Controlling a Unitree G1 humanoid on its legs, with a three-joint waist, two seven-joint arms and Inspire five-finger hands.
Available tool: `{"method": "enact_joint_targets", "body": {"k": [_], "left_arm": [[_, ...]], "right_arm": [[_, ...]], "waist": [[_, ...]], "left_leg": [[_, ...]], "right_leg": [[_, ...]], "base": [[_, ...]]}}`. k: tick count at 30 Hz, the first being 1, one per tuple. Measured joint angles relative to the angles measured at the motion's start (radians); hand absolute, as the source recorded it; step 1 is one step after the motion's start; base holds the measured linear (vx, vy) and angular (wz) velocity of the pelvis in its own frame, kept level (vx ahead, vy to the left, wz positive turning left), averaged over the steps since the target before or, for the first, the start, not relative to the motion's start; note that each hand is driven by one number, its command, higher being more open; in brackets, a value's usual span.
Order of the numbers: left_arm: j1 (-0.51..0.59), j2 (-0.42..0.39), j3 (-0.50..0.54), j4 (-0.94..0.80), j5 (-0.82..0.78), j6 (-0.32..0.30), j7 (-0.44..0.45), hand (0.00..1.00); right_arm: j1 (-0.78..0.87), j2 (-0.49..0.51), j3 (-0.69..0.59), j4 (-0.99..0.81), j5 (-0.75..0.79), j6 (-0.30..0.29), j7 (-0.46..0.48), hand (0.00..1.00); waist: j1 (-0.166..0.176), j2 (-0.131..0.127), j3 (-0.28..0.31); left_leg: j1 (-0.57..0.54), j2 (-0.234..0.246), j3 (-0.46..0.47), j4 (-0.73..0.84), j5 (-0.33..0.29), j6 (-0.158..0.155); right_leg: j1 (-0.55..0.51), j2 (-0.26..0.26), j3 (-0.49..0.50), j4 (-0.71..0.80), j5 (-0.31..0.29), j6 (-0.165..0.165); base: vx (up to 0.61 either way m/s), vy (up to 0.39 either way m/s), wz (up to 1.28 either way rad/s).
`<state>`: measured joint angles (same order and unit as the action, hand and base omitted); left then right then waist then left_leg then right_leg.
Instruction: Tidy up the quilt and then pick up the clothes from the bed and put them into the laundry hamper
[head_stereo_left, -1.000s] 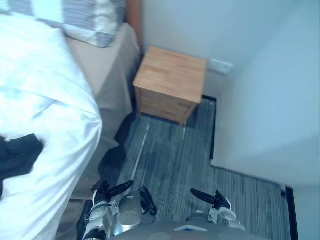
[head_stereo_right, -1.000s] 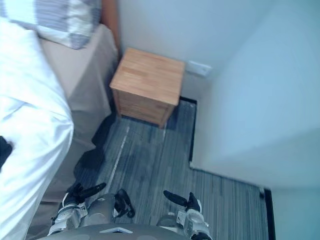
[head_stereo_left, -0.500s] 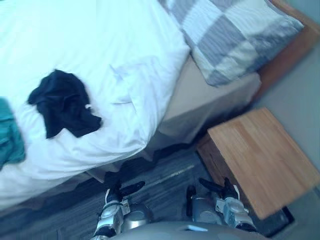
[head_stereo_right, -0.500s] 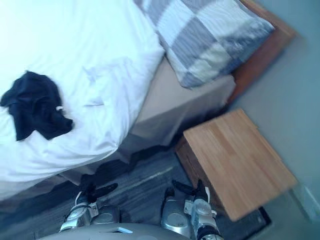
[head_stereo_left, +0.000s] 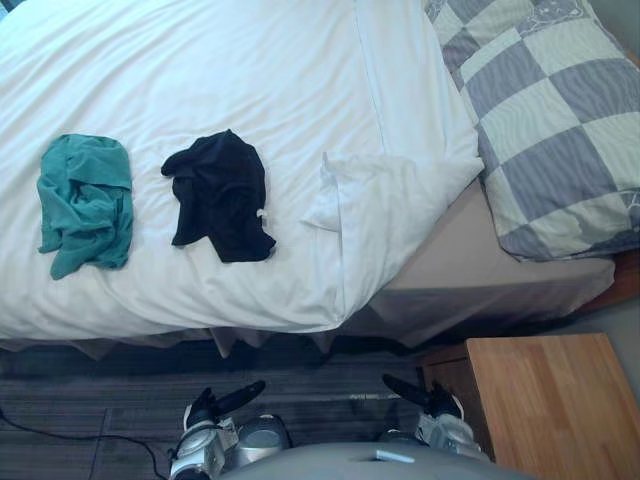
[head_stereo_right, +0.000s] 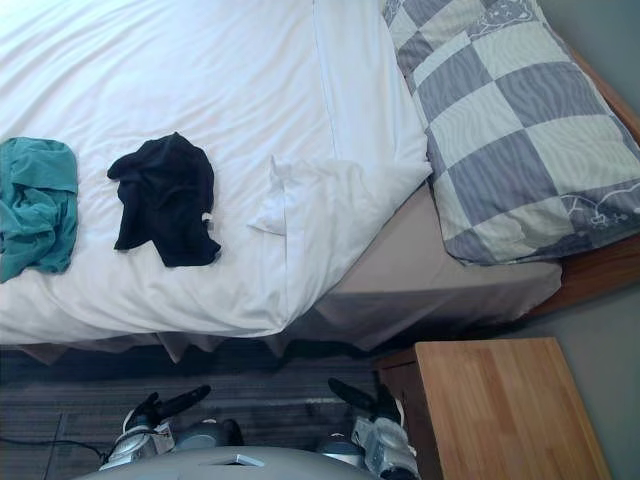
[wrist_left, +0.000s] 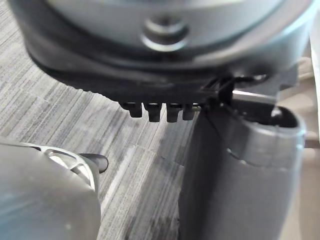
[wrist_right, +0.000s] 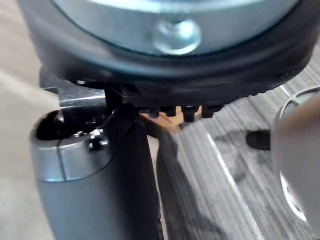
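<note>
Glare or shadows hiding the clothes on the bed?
Left eye view: no glare; white quilt bright, folds readable, black garment and teal garment stand out. Right eye view: shadow sits under the bed's edge, off the clothes. Left wrist view: left robot hand dark, carpet lit.

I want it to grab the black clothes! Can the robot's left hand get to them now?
Probably yes, once raised. The left hand hangs low by the floor, holding nothing, and the black garment lies uncovered on the white quilt near the bed's edge.
</note>
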<state>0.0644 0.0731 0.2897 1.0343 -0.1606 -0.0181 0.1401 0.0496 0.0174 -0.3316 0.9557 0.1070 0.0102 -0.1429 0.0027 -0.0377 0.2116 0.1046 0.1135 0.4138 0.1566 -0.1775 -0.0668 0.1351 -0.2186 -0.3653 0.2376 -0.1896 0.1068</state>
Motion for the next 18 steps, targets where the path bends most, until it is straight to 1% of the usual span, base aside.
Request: {"method": "enact_joint_targets", "body": {"k": [1,2,3,4,5,6,7,8,9,10,11,13,14,16,17,18], "left_arm": [[0.012,0.007,0.0,0.0,0.005,0.001,0.0,1.0],[0.025,0.026,-0.009,-0.001,0.007,0.002,0.0,1.0],[0.032,0.038,-0.018,-0.001,0.011,0.002,0.0,1.0],[0.044,0.061,-0.032,-0.002,0.011,0.004,0.001,1.0],[0.051,0.067,-0.041,-0.005,0.013,0.005,0.003,1.0],[0.051,0.073,-0.04,-0.005,0.013,0.005,0.004,1.0],[0.053,0.081,-0.036,-0.004,0.013,0.005,0.009,1.0],[0.06,0.095,-0.031,-0.005,0.013,0.002,0.006,1.0],[0.06,0.102,-0.016,-0.002,0.015,0.0,0.002,1.0],[0.058,0.08,-0.011,-0.005,0.015,0.001,-0.004,1.0],[0.062,0.05,-0.008,-0.005,0.015,-0.005,-0.018,1.0],[0.064,0.039,-0.009,-0.004,0.019,-0.005,-0.024,1.0],[0.069,0.041,-0.009,-0.003,0.042,-0.004,-0.024,1.0],[0.07,0.044,-0.009,-0.003,0.055,-0.005,-0.027,1.0],[0.075,0.048,-0.008,-0.002,0.055,-0.004,-0.036,1.0],[0.078,0.05,-0.009,-0.002,0.055,-0.004,-0.038,1.0]], "right_arm": [[0.005,0.002,-0.002,-0.048,0.022,0.007,-0.004,1.0],[0.025,0.006,-0.002,-0.12,0.028,0.015,-0.007,1.0],[0.032,0.008,-0.001,-0.159,0.028,0.022,-0.01,1.0],[0.043,0.01,-0.001,-0.253,0.027,0.032,-0.018,1.0],[0.069,0.009,-0.001,-0.372,0.025,0.033,-0.023,1.0],[0.077,0.005,-0.002,-0.44,0.022,0.033,-0.023,1.0],[0.084,-0.013,-0.003,-0.557,0.017,0.026,-0.026,1.0],[0.091,-0.029,-0.007,-0.655,0.015,0.014,-0.035,1.0],[0.095,-0.041,-0.015,-0.709,0.015,0.001,-0.042,1.0],[0.089,-0.071,-0.029,-0.766,0.014,-0.012,-0.052,1.0],[0.089,-0.118,-0.035,-0.891,-0.025,-0.022,-0.067,1.0],[0.079,-0.163,-0.036,-0.991,-0.056,-0.034,-0.067,1.0],[0.055,-0.188,-0.021,-1.05,-0.068,-0.057,-0.063,1.0],[0.029,-0.209,0.014,-1.099,-0.082,-0.073,-0.061,1.0],[-0.005,-0.229,0.075,-1.133,-0.095,-0.083,-0.049,1.0],[-0.023,-0.24,0.111,-1.141,-0.094,-0.086,-0.041,1.0]], "waist": [[-0.008,-0.002,0.001],[-0.018,-0.014,0.005],[-0.026,-0.027,0.007],[-0.045,-0.047,0.014],[-0.061,-0.049,0.015],[-0.064,-0.05,0.014],[-0.072,-0.047,0.016],[-0.085,-0.069,0.004],[-0.095,-0.079,0.003],[-0.1,-0.058,0.002],[-0.097,-0.044,-0.007],[-0.096,-0.02,-0.014],[-0.095,-0.013,-0.023],[-0.092,-0.018,-0.023],[-0.089,-0.026,-0.025],[-0.089,-0.029,-0.025]], "left_leg": [[0.027,0.002,0.021,-0.04,0.006,-0.008],[0.047,0.004,0.045,-0.059,0.009,-0.013],[0.057,0.003,0.051,-0.061,0.009,-0.013],[0.078,0.01,0.055,-0.065,0.009,-0.013],[0.078,0.028,0.055,-0.066,0.009,-0.016],[0.078,0.042,0.054,-0.065,0.01,-0.018],[0.076,0.078,0.052,-0.059,0.014,-0.027],[0.064,0.086,0.048,-0.041,0.018,-0.041],[0.062,0.086,0.035,-0.026,0.013,-0.049],[0.064,0.115,0.022,-0.016,0.014,-0.049],[0.049,0.124,0.014,-0.006,0.02,-0.05],[0.043,0.118,-0.002,-0.042,0.027,-0.053],[0.054,0.119,0.005,-0.065,0.037,-0.06],[0.06,0.118,0.005,-0.077,0.04,-0.065],[0.059,0.115,0.006,-0.078,0.042,-0.067],[0.06,0.113,0.006,-0.078,0.042,-0.068]], "right_leg": [[-0.08,-0.015,0.043,0.157,-0.016,0.018],[-0.164,-0.027,0.104,0.321,-0.013,0.021],[-0.199,-0.032,0.133,0.388,-0.004,0.036],[-0.263,-0.039,0.183,0.499,0.013,0.049],[-0.312,-0.018,0.21,0.53,-0.048,0.013],[-0.324,-0.001,0.213,0.497,-0.083,0.002],[-0.335,0.048,0.219,0.354,-0.102,-0.02],[-0.301,0.074,0.228,0.116,-0.012,-0.031],[-0.281,0.074,0.226,0.075,0.09,0.013],[-0.255,0.1,0.206,0.053,0.107,-0.016],[-0.238,0.111,0.21,0.008,0.117,-0.02],[-0.237,0.126,0.216,-0.007,0.119,-0.021],[-0.237,0.138,0.221,-0.015,0.119,-0.021],[-0.235,0.143,0.228,-0.027,0.125,-0.017],[-0.225,0.144,0.234,-0.062,0.148,-0.017],[-0.218,0.144,0.235,-0.079,0.159,-0.014]], "base": [[0.07,-0.004,-0.42],[0.07,-0.017,-0.45],[0.06,-0.041,-0.38],[0.06,-0.073,-0.27],[0.11,-0.129,-0.23],[0.13,-0.199,-0.21],[0.13,-0.246,-0.1],[0.12,-0.213,0.06],[0.12,-0.188,0.21],[0.16,-0.179,0.1],[0.14,-0.17,-0.06],[0.08,-0.081,-0.17],[0.06,-0.019,-0.15],[0.05,0.011,-0.12],[0.02,0.04,-0.13],[0.01,0.05,-0.11]]}}
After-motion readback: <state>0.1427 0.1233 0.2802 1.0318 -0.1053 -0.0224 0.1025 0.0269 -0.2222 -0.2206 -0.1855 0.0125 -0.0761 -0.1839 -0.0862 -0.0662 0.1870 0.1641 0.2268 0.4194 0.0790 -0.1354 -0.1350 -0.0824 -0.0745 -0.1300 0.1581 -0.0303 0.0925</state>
